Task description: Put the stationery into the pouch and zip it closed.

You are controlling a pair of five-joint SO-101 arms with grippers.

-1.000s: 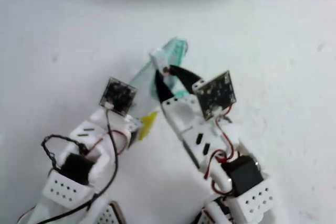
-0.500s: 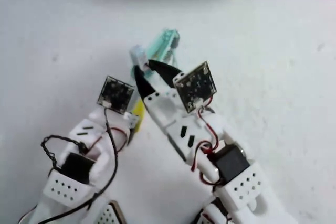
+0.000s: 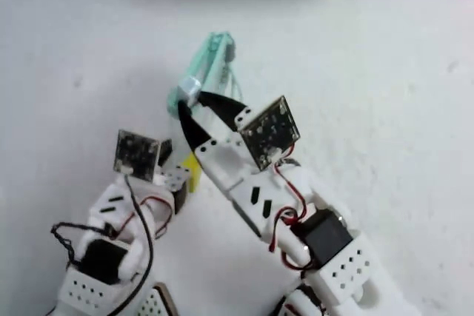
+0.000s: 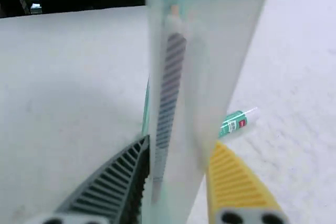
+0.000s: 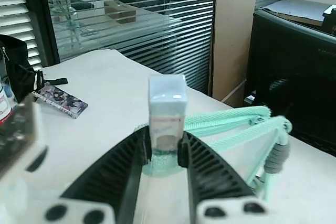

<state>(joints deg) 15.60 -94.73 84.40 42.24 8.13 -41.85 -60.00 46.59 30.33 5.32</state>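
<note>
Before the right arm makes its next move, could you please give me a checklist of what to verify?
1. Right end effector shut on the white block: ok.
2. Left end effector clamped on the pouch: ok.
3. Zip open for loading: ok, its mint edges stand apart.
4. White block lined up with the opening: ok.
5. All stationery inside: not ok, a green-and-white item lies on the table.
</note>
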